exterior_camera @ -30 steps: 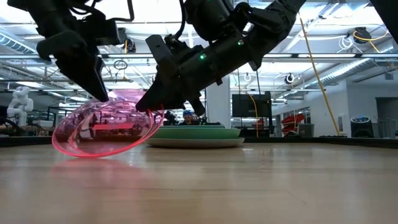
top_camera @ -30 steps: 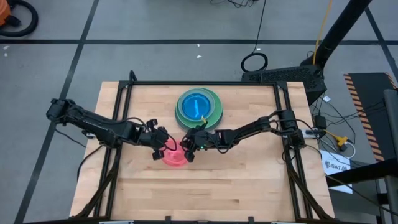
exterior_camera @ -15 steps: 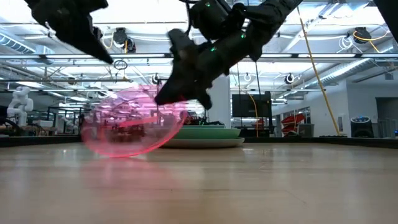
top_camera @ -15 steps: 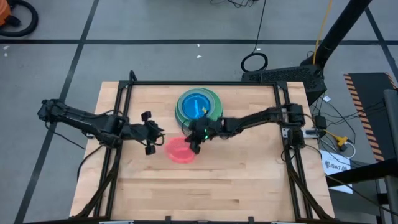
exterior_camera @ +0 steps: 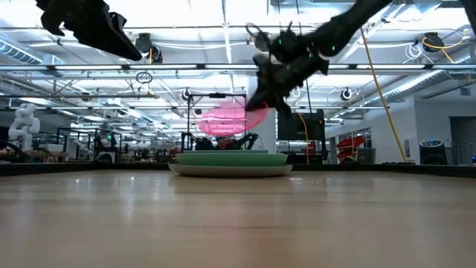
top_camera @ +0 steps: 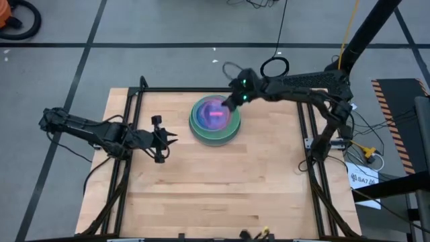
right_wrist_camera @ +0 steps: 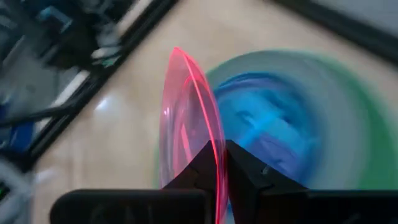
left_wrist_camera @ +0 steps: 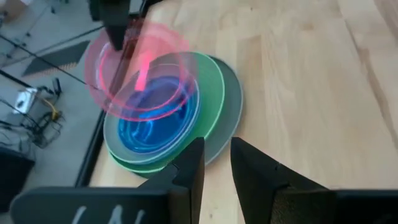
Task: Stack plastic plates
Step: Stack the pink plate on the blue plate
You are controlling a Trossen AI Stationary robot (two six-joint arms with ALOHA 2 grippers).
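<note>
The right gripper (top_camera: 232, 104) hung above the far middle of the light wooden desk (top_camera: 215, 195), its fingers (right_wrist_camera: 205, 165) clamped on the rim of a small translucent pink plastic plate (top_camera: 215, 113). That plate was in the air, clear of the pile beneath it, as the low view showed: pink disc (exterior_camera: 227, 119) up high, a gap, then the stack (exterior_camera: 230, 162) flat on the desk. From the left wrist camera the pink plate (left_wrist_camera: 140, 74) sat tilted over the stack, overlapping its far side.

The stack itself lay near the desk's far edge, roughly centred between the two sides. At the bottom was a large round grey plastic plate (left_wrist_camera: 231, 124), on it a large green plate (left_wrist_camera: 208, 93), and on top a medium blue plate (left_wrist_camera: 149, 130) with a pale rim showing round it. Whether more plates lay inside the blue one I could not tell.

The left gripper (top_camera: 161, 139) waited over the left part of the desk, well apart from the stack, holding nothing, its two dark fingers (left_wrist_camera: 189, 171) a little apart.
</note>
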